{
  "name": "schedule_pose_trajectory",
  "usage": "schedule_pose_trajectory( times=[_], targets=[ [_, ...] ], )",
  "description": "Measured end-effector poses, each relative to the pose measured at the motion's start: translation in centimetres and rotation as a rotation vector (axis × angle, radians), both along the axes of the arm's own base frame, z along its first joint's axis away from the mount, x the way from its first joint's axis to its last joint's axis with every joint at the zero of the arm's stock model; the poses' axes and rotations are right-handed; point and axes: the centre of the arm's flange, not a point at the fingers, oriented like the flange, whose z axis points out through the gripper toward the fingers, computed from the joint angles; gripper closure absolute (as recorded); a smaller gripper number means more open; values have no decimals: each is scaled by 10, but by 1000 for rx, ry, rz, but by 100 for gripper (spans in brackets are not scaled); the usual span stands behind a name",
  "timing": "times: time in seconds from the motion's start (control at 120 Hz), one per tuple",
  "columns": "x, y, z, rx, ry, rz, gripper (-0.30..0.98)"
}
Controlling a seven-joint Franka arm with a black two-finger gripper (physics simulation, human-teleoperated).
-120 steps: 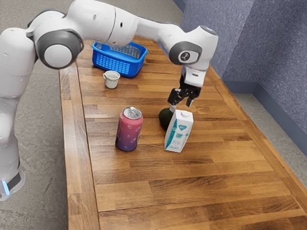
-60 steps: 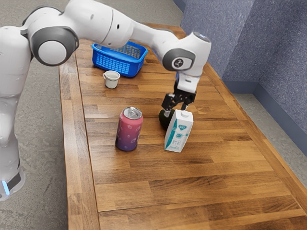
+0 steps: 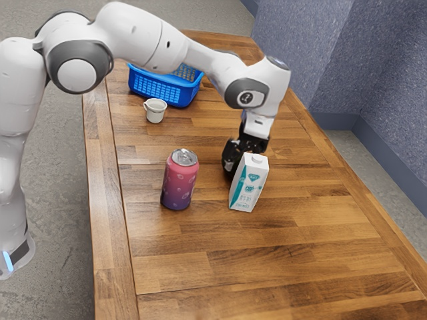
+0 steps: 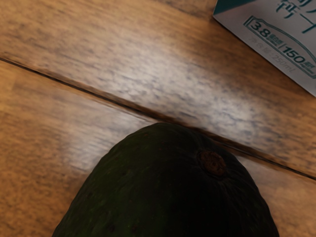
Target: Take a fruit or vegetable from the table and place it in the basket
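Speckled blue-grey walls (image 3: 347, 60) and a grey floor (image 3: 57, 287) surround a long wooden desk (image 3: 200, 267). The arm (image 3: 147, 37) reaches out over it and bends down so that the gripper (image 3: 239, 163) comes at the avocado (image 4: 165, 190) from above, which seems the sensible way in, as the carton (image 3: 249, 183) stands upright close beside it. The avocado is on the desk, under the gripper; the carton hides part of the meeting, so whether the gripper is open or closed on the fruit cannot be told. The step in hand looks like the grasp, with the lift and the carry to the basket (image 3: 160, 91) to follow. A sideways slip could knock the carton, so a straight rise seems wise.

The avocado is dark green, rounded and faintly bumpy, with a rough brown stem scar; its curved skin may roll if caught off-centre. The carton is a tall, smooth box, white with teal print. The can (image 3: 179, 180) is a pink-to-purple cylinder with a metallic top, the cup (image 3: 155, 110) small, pale and handled. The blue basket has latticed walls and an open top, well apart from the fruit.
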Motion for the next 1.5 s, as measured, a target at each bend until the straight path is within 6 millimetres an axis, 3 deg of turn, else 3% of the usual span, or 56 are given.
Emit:
schedule_pose_trajectory(
  times=[0.25,0.342,0.525,0.683,0.8,0.875,0.992,1.1,1.175,1.242,1.383,1.5],
  targets=[
    [-3,0,-13,-5,9,2,0],
    [-4,0,-15,-4,7,8,15],
    [-4,-1,-9,0,-13,23,24],
    [-9,-2,36,1,-83,32,28],
    [-31,-1,107,0,-167,42,27],
    [-44,0,137,3,-198,50,25],
    [-59,4,162,26,-204,72,25],
    [-68,15,172,56,-192,110,25],
    [-73,40,178,82,-185,171,25],
    [-81,82,179,102,-174,259,24],
    [-115,221,190,145,-166,535,25],
    [-169,329,189,161,-145,752,25]
  ],
)
